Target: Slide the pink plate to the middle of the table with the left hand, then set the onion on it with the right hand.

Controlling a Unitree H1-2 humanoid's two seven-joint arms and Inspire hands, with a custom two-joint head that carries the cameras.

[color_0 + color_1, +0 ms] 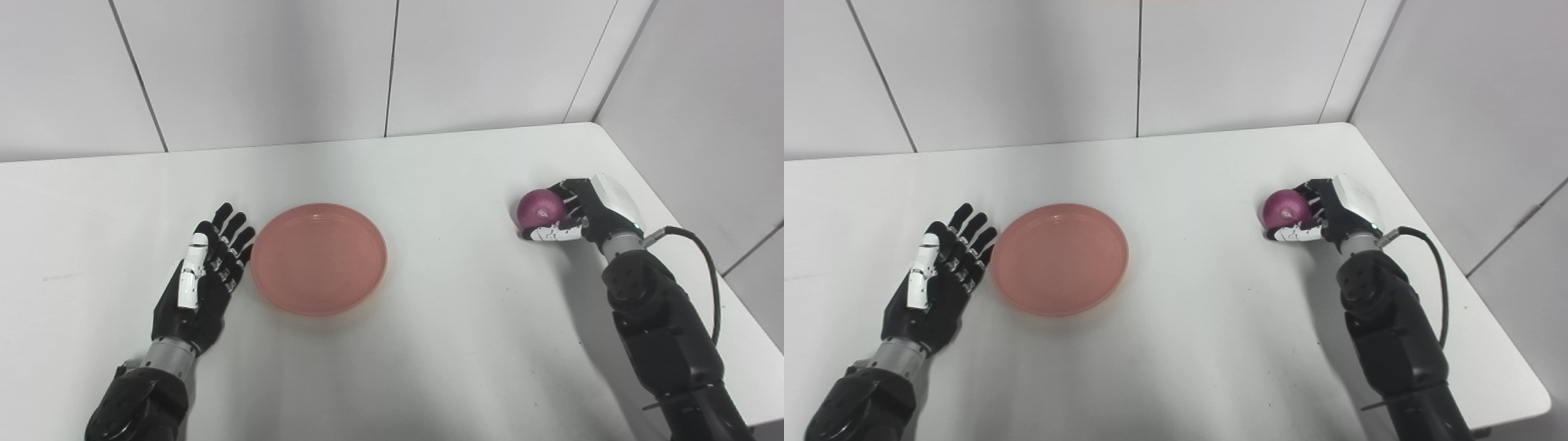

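The pink plate (318, 258) lies flat on the white table, a little left of centre. My left hand (205, 275) rests just left of its rim, palm up, fingers straight and apart, holding nothing. No gap shows between the nearest fingertip and the plate. At the right side of the table a purple-red onion (540, 209) sits low on the surface, with my right hand (579, 214) wrapped around it from the right: thumb under its front, fingers curled behind. Whether the onion still touches the table is unclear.
The white table (429, 343) ends at a rounded right edge close to my right arm. Grey wall panels stand behind and to the right. A black cable (704, 257) loops off the right wrist.
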